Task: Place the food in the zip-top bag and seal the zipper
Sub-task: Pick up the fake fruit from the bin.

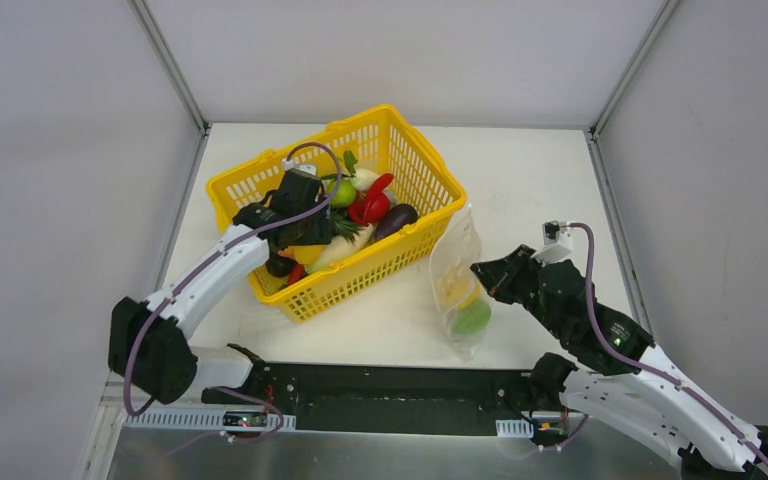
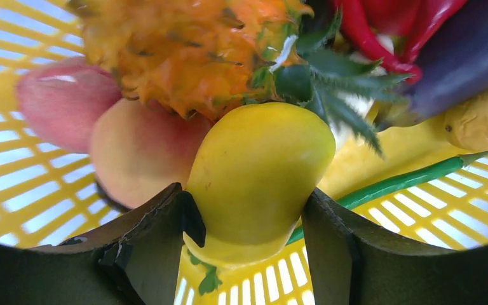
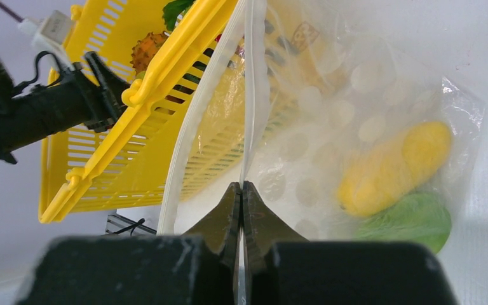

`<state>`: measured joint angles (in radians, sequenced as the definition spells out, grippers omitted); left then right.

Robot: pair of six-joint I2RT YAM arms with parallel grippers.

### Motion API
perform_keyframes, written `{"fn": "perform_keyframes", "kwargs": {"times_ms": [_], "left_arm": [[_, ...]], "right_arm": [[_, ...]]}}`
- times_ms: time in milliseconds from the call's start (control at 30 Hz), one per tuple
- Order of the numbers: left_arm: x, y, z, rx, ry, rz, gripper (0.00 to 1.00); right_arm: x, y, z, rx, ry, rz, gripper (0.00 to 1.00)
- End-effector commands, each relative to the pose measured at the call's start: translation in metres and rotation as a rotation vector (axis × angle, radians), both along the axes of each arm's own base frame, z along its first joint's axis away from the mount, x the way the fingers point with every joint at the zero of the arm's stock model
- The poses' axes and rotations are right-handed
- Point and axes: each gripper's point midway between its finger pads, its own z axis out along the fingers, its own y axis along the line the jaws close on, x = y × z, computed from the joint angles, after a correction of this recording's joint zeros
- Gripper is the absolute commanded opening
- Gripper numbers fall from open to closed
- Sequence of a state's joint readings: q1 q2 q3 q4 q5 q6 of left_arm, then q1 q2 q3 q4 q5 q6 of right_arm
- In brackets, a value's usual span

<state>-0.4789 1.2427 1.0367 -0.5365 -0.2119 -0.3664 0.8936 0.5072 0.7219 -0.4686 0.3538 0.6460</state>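
Low on the right of the top view, the right gripper (image 1: 480,272) has its fingers pressed together on the rim of the bag (image 1: 460,262). The wrist view shows them pinching the zipper (image 3: 250,76) strip, which runs straight up the frame. The bag stands on the table (image 1: 530,180) just right of the basket (image 1: 380,120), its mouth gaping, with a green fruit (image 3: 413,219) and a yellow piece (image 3: 394,168) in its lower right. Further up and to the left, the left gripper (image 1: 298,242) reaches down into the basket. Its fingers are apart and meet both sides of a mango (image 2: 260,165) at the centre of its view. Behind the mango lie a peach (image 2: 140,152) and a spiky orange fruit (image 2: 178,44). A red pepper (image 2: 387,19) and an eggplant (image 2: 464,57) sit at the upper right.
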Motion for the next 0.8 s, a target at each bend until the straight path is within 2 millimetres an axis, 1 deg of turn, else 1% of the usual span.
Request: {"fn": "perform_keyframes", "kwargs": {"times_ms": [0,67,133,167,233,300,367,433,500,700,767], "left_arm": [[0.027,0.001,-0.026,0.065,0.028,0.122,0.02],[0.028,-0.002,-0.043,0.081,0.082,0.126,0.06],[0.027,-0.001,-0.056,0.108,0.119,0.14,0.15],[0.025,0.001,-0.062,0.123,0.132,0.152,0.17],[0.023,0.003,-0.065,0.13,0.141,0.158,0.22],[0.021,0.003,-0.064,0.127,0.142,0.149,0.29],[0.019,0.0,-0.059,0.111,0.136,0.129,0.29],[0.017,-0.002,-0.048,0.091,0.116,0.119,0.2],[0.016,-0.005,-0.029,0.048,0.065,0.105,0.13],[0.007,-0.006,0.048,-0.086,-0.13,0.072,0.1],[0.002,-0.004,0.069,-0.121,-0.184,0.061,0.1]], "right_arm": [[0.002,0.001,0.012,0.034,-0.028,-0.006,0.0],[0.002,0.001,0.013,0.035,-0.029,-0.007,0.0],[0.002,0.0,0.014,0.033,-0.029,-0.009,0.0],[0.002,-0.001,0.014,0.032,-0.03,-0.012,0.0],[0.002,-0.001,0.015,0.032,-0.032,-0.014,0.0],[0.002,-0.001,0.014,0.03,-0.03,-0.015,0.0],[0.002,-0.001,0.014,0.028,-0.03,-0.014,0.0],[0.003,0.0,0.014,0.026,-0.028,-0.013,0.0],[0.003,0.0,0.014,0.026,-0.028,-0.014,0.0],[0.004,0.001,0.014,0.022,-0.03,-0.012,0.0],[0.005,0.002,0.015,0.023,-0.032,-0.012,0.0]]}}
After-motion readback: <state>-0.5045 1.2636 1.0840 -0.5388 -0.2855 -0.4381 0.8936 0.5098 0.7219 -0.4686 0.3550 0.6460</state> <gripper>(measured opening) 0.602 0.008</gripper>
